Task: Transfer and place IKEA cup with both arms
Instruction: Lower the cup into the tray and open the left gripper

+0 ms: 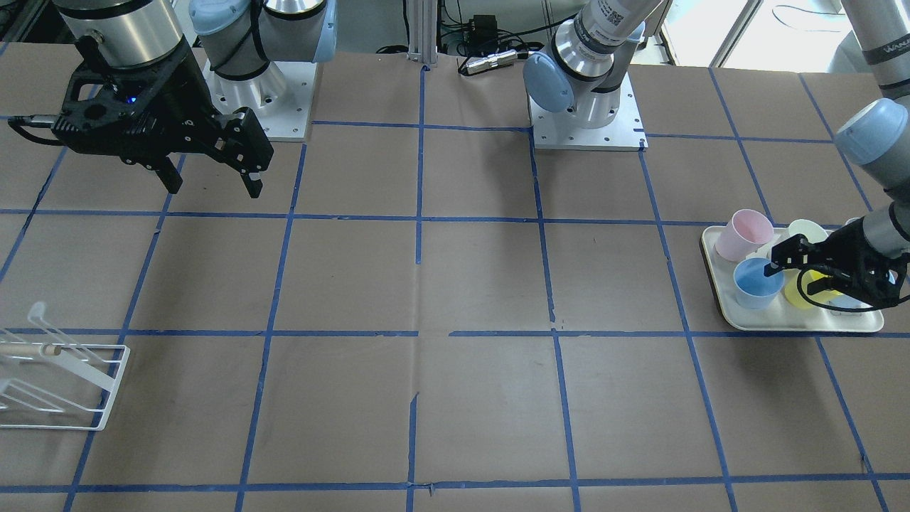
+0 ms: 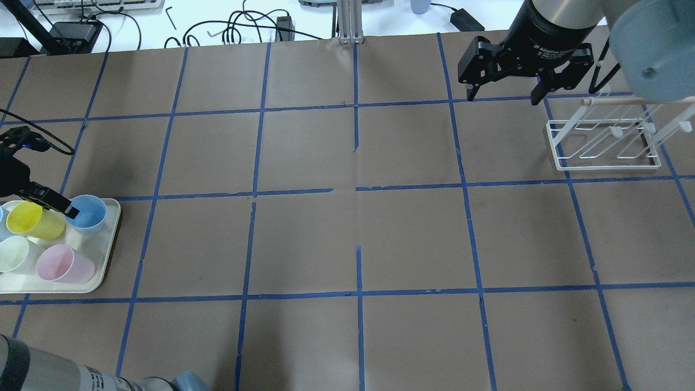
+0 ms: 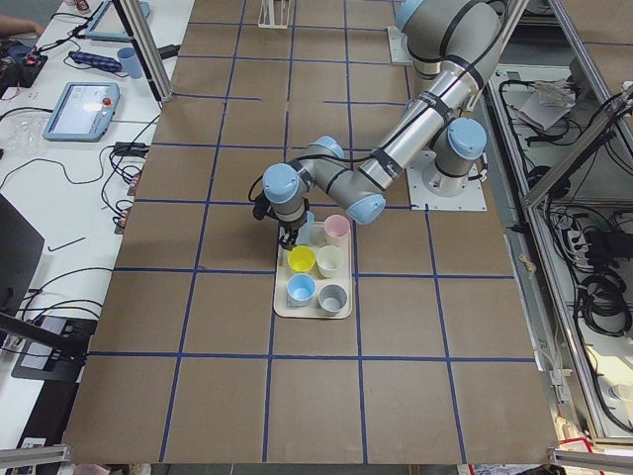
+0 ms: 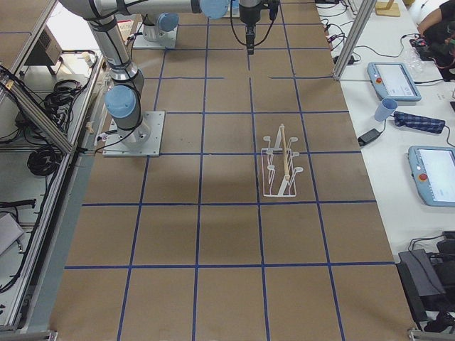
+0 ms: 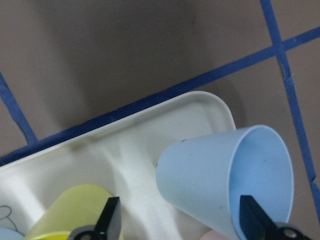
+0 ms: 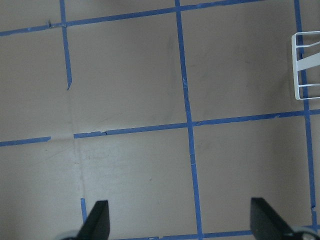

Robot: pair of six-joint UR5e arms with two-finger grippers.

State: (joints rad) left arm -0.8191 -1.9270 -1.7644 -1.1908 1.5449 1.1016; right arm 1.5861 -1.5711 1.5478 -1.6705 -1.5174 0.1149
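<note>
The IKEA cup (image 5: 215,175), a pale blue tumbler, stands at the corner of a cream tray (image 5: 165,115); it also shows in the overhead view (image 2: 89,209) and the front view (image 1: 755,286). My left gripper (image 5: 182,222) is open and tilted over the tray, one finger inside the cup's mouth and the other outside its wall, next to a yellow cup (image 5: 75,210). In the front view the left gripper (image 1: 785,276) reaches in from the right. My right gripper (image 2: 502,99) is open and empty, hanging above the table by the white rack (image 2: 602,141).
The tray (image 2: 111,239) also holds a yellow cup (image 2: 32,220), a pink cup (image 2: 62,263), a pale green cup (image 2: 13,252), a brighter blue cup (image 3: 301,289) and a grey cup (image 3: 333,297). Brown paper with blue tape lines covers the table.
</note>
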